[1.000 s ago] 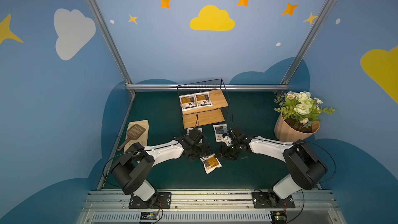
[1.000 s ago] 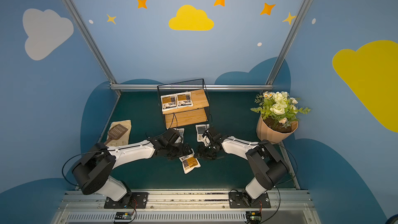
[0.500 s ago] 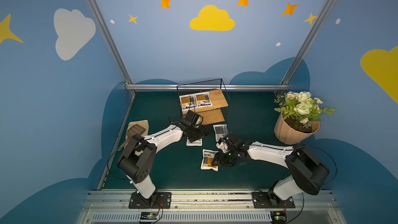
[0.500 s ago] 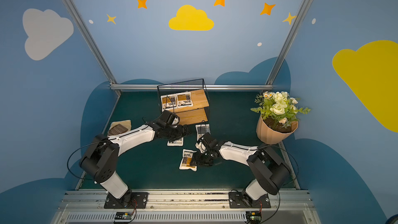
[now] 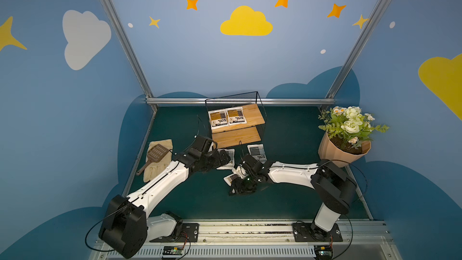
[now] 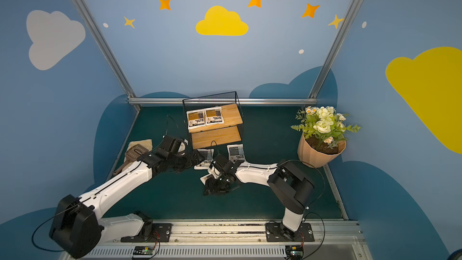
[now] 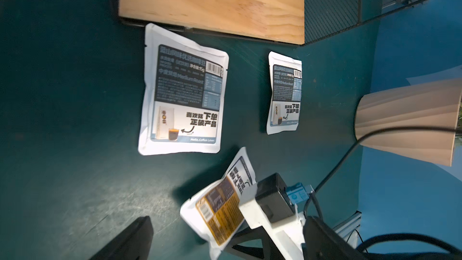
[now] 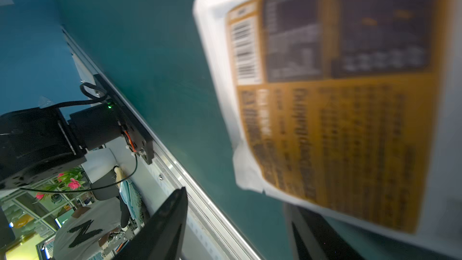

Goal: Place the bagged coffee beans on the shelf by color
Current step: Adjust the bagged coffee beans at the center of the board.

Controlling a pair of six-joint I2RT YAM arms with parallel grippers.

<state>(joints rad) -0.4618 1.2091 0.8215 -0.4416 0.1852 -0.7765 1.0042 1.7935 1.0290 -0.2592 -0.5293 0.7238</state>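
The shelf (image 5: 238, 135) stands at the back middle, with two orange-label bagged coffee beans (image 5: 218, 119) (image 5: 236, 116) side by side on its upper board. Two grey-blue bags lie on the mat in front of it (image 7: 183, 101) (image 7: 285, 93). My left gripper (image 5: 225, 158) hovers over the left-hand grey-blue bag, open and empty; both fingers show. A third orange bag (image 7: 220, 211) (image 5: 231, 178) is tipped up off the mat and leans on one finger of my right gripper (image 5: 241, 187). That gripper's jaws stand wide apart (image 8: 237, 233), with the bag (image 8: 337, 96) not between them.
A tan flowerpot (image 5: 342, 151) with white flowers stands at the right. A cream glove (image 5: 162, 145) with a brown scoop (image 5: 156, 156) on it lies at the left. A metal rail (image 5: 237, 223) runs along the front edge.
My left gripper left the orange bag, swung toward the shelf, and now sits over the left grey-blue bag. The orange bag has shifted slightly left and tipped up against my right gripper.
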